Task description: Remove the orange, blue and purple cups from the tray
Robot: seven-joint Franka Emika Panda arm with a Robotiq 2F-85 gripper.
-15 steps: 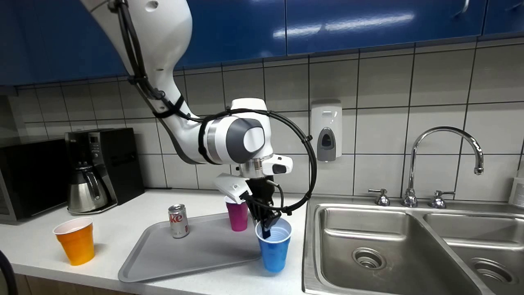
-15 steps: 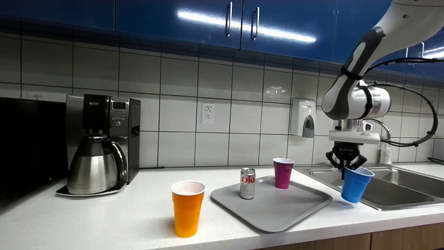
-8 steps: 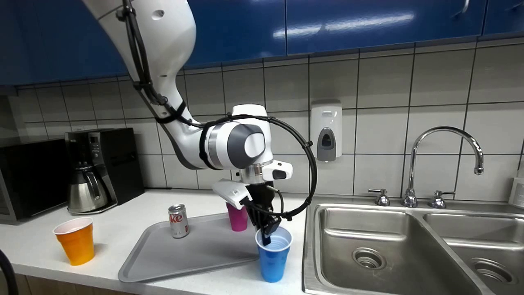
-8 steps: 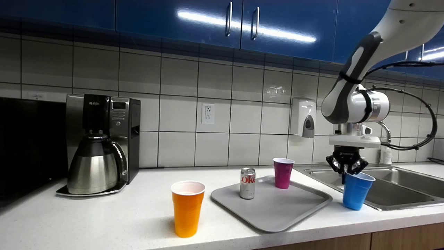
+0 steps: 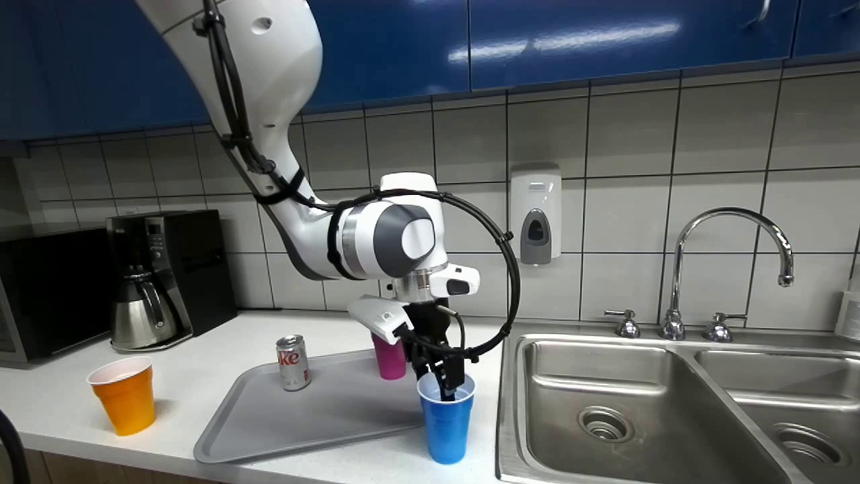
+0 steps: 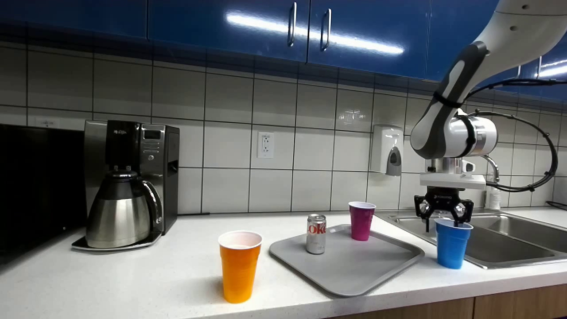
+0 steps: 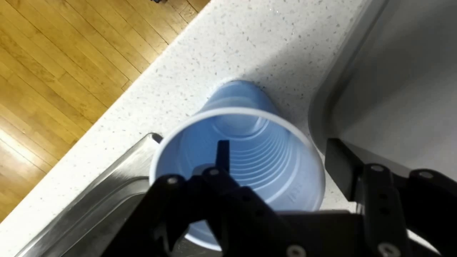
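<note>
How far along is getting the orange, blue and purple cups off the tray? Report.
Done: the orange cup stands on the counter, off the tray.
In hand: the blue cup also stands on the counter, between tray and sink, but one finger of the open claw is inside it, yet to be lifted out.
Left: the purple cup, on the tray.

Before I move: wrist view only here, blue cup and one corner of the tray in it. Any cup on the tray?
Observer: One. Purple cup, upright on the tray, toward the wall.
Operator: And the third one?
Observer: Orange cup is off the tray, upright on the counter, with the tray between it and the blue cup.
</note>
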